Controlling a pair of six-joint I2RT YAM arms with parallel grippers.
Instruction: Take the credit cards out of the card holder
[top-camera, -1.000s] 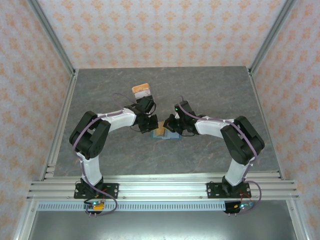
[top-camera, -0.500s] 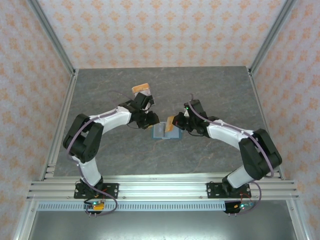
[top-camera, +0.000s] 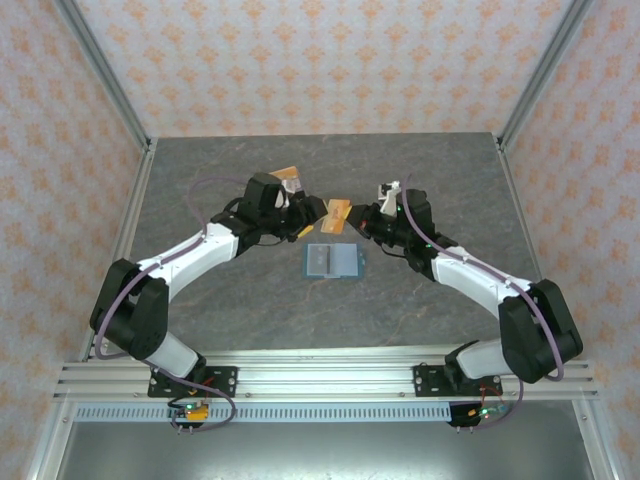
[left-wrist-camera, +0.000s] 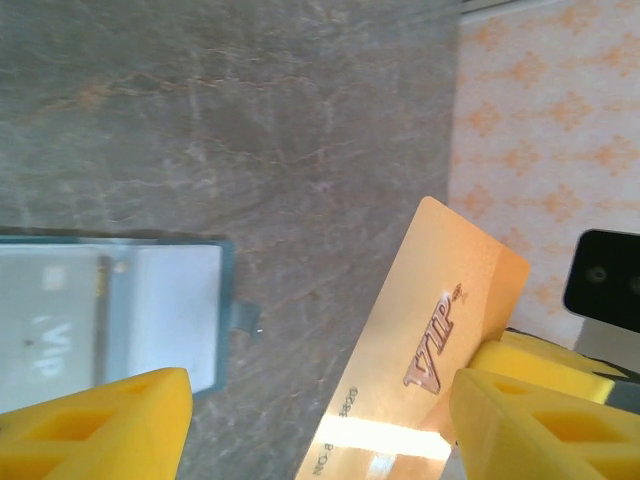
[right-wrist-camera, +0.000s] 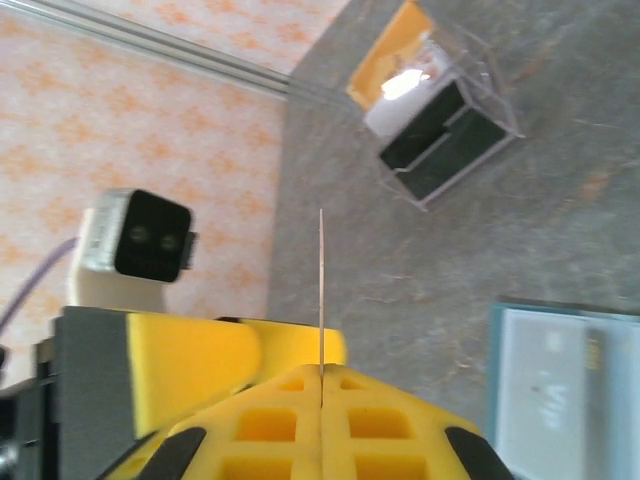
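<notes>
At mid-worktop your blue-grey card holder (top-camera: 333, 261) lies open and flat with at least one pale VIP card (left-wrist-camera: 50, 300) tucked inside, so I judge the job only part done. Just behind it, held clear of the worktop, the gold VIP card (top-camera: 338, 215) is pinched edge-on in your right tool (right-wrist-camera: 321, 372), while your left tool (left-wrist-camera: 320, 390) stands spread wide either side of it, clamping nothing. Farther back, the clear card stand (right-wrist-camera: 440, 130) already holds orange and white cards, so you have this card to deliver and the rest to pull.
</notes>
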